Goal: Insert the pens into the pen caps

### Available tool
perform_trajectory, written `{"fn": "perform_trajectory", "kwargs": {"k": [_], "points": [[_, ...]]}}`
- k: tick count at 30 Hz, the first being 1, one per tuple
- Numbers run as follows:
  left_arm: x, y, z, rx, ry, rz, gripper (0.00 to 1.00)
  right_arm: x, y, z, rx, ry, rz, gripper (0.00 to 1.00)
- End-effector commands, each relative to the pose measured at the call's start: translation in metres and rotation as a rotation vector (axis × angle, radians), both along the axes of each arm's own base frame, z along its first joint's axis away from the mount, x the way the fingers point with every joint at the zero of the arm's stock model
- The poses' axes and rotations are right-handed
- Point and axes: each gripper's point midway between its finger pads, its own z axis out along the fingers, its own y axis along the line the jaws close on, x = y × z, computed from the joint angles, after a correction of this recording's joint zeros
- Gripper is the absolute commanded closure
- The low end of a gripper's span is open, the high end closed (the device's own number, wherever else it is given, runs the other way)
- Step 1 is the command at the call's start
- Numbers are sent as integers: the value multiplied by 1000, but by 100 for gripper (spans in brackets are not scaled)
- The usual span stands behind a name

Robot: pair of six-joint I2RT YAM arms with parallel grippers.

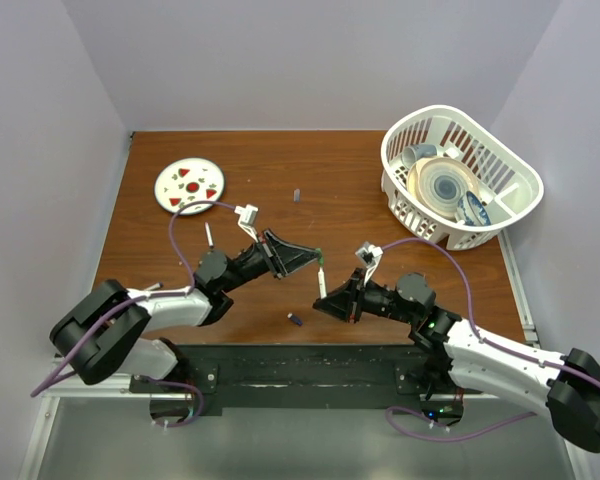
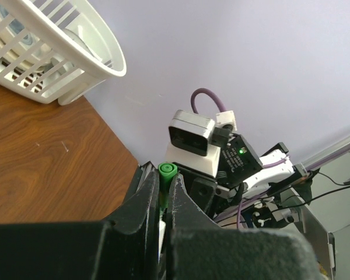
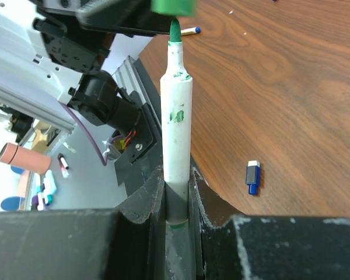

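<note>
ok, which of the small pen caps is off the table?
The short green cylindrical cap, pinched in the left gripper; the blue cap and dark purple-grey cap lie loose on the brown wooden table.

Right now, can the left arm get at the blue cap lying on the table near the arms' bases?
Probably not yet. The blue cap lies in the open on the table with nothing over it, but the left gripper is shut on the green cap, so it is occupied.

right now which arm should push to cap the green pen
Right, probably: the right gripper holds the green pen, tip right at the green cap pinched in the left gripper; a straight push should seat it.
</note>
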Motion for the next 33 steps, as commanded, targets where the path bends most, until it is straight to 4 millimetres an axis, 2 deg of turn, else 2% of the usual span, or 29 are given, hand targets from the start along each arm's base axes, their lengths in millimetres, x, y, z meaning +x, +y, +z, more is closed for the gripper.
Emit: {"fn": "perform_trajectory", "kwargs": {"k": [1,12,33], "points": [[-1,6,33,-56,-110,42,100,5,0,7,12,-25,-28,100],[0,9,23,-23,-96,59,100,4,-1,10,15,-26,-28,100],[-1,-1,11,21,-82,24,100,5,1,9,13,-14,-24,100]]}}
